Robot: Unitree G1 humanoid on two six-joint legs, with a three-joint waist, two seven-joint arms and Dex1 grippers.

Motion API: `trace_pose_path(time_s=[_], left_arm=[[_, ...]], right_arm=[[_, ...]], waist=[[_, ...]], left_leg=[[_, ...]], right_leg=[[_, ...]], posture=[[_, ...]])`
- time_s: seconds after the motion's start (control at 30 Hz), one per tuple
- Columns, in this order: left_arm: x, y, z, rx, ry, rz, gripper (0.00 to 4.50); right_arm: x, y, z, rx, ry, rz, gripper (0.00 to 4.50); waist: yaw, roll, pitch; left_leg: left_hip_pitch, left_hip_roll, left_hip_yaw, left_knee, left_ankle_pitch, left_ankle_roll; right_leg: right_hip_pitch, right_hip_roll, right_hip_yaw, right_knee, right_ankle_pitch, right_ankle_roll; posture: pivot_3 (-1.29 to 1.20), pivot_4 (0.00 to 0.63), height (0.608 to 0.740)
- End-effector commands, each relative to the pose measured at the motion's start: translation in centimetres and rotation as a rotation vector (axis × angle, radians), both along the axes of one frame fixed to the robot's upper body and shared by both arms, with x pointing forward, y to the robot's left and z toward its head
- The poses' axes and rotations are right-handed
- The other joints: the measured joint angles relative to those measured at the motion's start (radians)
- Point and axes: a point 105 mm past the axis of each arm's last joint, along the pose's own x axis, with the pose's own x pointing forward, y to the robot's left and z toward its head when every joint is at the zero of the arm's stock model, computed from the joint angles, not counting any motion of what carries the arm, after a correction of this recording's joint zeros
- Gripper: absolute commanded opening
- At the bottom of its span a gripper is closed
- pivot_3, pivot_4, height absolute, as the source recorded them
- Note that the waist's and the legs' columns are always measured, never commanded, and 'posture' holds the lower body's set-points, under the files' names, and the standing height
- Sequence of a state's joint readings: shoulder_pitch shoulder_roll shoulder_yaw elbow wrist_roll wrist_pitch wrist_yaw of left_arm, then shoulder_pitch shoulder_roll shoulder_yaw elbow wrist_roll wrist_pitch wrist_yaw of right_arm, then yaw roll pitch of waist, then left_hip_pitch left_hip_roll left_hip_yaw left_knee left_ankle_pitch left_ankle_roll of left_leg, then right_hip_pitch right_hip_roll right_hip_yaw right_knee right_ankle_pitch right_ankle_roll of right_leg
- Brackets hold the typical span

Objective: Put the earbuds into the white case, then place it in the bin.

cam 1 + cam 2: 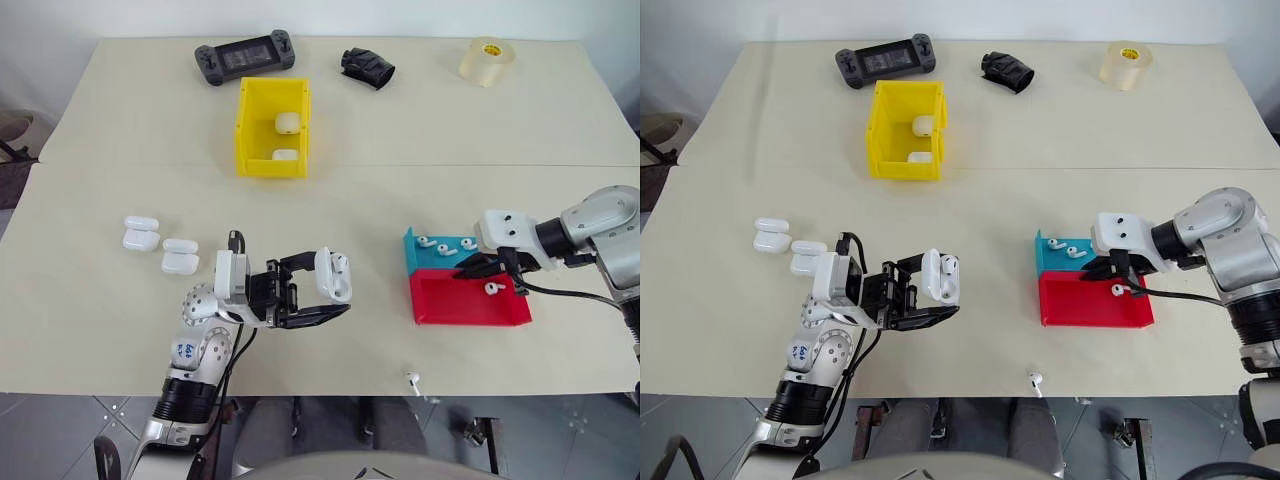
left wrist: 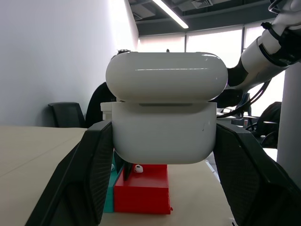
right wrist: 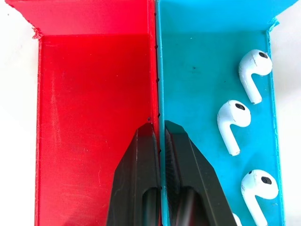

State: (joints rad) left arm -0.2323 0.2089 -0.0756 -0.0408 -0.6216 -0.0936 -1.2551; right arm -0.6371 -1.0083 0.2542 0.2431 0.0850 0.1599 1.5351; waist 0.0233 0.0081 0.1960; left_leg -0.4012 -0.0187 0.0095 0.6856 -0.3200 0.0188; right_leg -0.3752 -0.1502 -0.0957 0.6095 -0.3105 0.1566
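Holding the white case (image 1: pixel 333 275) lid-open above the tabletop (image 1: pixel 350 190), with the right gripper closed over the trays.

Left to right: four spare cases (image 1: pixel 160 244) are seen lying on the tabletop; the left gripper (image 1: pixel 318 298) is clamped on the white case, lid hinged up, one earbud already seated; the bin (image 1: pixel 272 127) stands further back with two cases inside; the right gripper (image 1: pixel 490 275) is closed, jaws together over the wall between red tray (image 1: pixel 468 300) and teal tray (image 1: pixel 425 255), no earbud held at its tip; a slip is judged likely given the tiny glossy stem; a stray earbud (image 1: pixel 412 379) lies near the tabletop's front edge; misalignment at the case's empty slot could knock a pinched earbud loose.
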Motion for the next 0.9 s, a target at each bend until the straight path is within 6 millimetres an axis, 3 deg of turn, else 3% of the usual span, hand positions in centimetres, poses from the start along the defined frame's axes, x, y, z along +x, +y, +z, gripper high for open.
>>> trace_pose_path(time_s=[0.03, 0.33, 0.67, 0.9], left_arm=[[-0.4, 0.0, 1.2, -0.021, -0.047, -0.013, 2.93], [-0.4, 0.0, 1.3, -0.019, -0.047, -0.019, 2.93], [-0.4, 0.0, 1.3, -0.018, -0.045, -0.029, 2.93], [-0.4, -0.1, 1.3, -0.019, -0.046, -0.033, 2.93]], right_arm=[[-0.9, -0.3, -0.1, -0.002, 0.061, -0.015, 0.27], [-1.2, 0.3, 0.6, 0.013, 0.012, 0.021, 3.15], [-1.6, 0.4, 2.7, 0.025, -0.055, 0.031, 3.15], [-1.6, -1.2, 5.3, 0.042, -0.105, -0.071, 3.15]], waist=[[0.0, 0.0, 0.0], [0.0, 0.0, 0.0], [0.0, 0.0, 0.0], [0.001, 0.0, 0.0]], left_leg=[[0.0, 0.0, 0.0, 0.0, 0.0, 0.0], [0.0, 0.0, 0.0, 0.0, 0.0, 0.0], [0.0, 0.0, -0.001, 0.0, 0.0, 0.0], [0.0, 0.0, -0.001, 0.0, 0.0, 0.0]], right_leg=[[0.0, 0.0, 0.0, 0.0, 0.0, 0.0], [0.0, 0.0, 0.0, 0.0, 0.0, 0.0], [0.0, 0.0, 0.0, 0.0, 0.0, 0.0], [0.0, 0.0, 0.0, 0.0, 0.0, 0.0]], posture=[[0.0, 0.15, 0.74], [0.0, 0.15, 0.74], [0.0, 0.15, 0.74], [0.0, 0.15, 0.74]])
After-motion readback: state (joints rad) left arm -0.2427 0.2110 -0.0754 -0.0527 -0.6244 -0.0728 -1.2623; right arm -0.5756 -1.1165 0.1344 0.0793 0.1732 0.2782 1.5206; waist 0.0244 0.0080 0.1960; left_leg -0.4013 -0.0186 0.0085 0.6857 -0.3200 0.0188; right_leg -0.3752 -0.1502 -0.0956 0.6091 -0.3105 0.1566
